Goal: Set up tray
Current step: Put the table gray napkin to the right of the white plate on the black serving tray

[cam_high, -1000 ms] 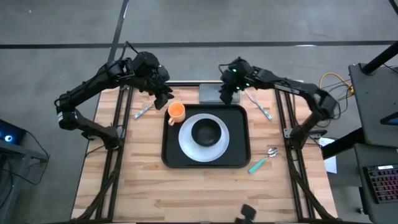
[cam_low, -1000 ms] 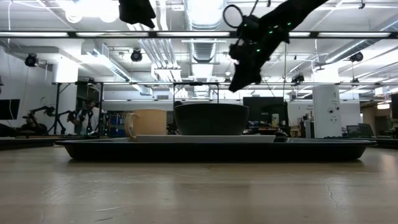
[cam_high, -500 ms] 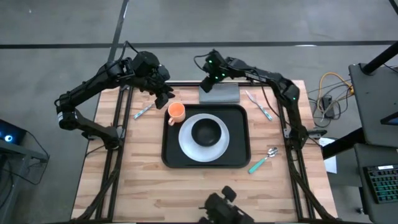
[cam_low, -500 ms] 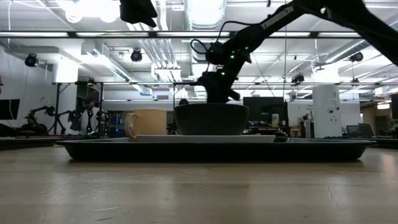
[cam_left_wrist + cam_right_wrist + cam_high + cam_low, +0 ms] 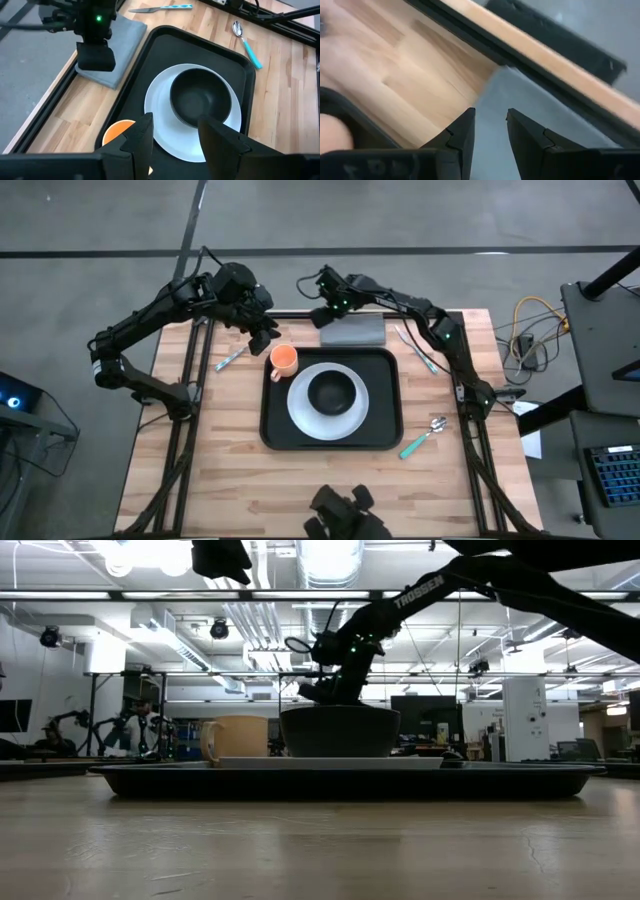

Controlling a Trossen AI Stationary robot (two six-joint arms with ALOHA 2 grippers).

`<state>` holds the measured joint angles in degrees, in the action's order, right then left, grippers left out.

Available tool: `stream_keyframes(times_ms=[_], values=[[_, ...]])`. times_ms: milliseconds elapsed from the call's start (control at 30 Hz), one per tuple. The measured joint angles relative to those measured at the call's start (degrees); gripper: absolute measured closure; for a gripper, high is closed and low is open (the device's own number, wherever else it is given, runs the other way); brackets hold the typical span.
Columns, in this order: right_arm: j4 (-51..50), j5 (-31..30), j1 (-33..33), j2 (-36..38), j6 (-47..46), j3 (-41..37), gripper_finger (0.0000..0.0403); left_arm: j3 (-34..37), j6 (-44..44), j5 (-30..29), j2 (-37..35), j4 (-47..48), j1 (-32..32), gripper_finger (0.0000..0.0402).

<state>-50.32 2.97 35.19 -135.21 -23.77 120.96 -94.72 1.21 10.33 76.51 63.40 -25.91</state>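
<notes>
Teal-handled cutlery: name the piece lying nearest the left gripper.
The fork on the bare wood left of the tray, just below the left gripper; the other pieces lie right of the tray.

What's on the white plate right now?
A black bowl sits centered on the white plate, which lies in the black tray. The orange cup stands beside the plate. The plate's center is hidden under the bowl.

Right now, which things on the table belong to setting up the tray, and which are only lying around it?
Belonging to the job:
- black tray
- white plate on it
- dark bowl on the plate
- orange cup on the tray
- grey napkin, under the right gripper

Lying on the bare table:
- teal-handled spoon
- knife
- fork
</notes>
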Motion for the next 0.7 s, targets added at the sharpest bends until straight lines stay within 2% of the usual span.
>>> stream_keyframes(times_ms=[267, 467, 700], values=[[-2.0, -1.5, -0.2, -0.8, 1.0, 1.5, 0.0264, 0.0, 0.0, 0.0, 0.1, 0.0, 0.0, 0.0265], [-3.6, -3.2, -1.4, -0.8, -3.9, 1.6, 0.0237, 0.0, 0.0, 0.0, 0.1, 0.0, 0.0, 0.0265], [-3.5, -3.0, -5.0, -0.8, -6.9, 1.5, 0.0232, 0.0, 0.0, 0.0, 0.1, 0.0, 0.0, 0.0265]])
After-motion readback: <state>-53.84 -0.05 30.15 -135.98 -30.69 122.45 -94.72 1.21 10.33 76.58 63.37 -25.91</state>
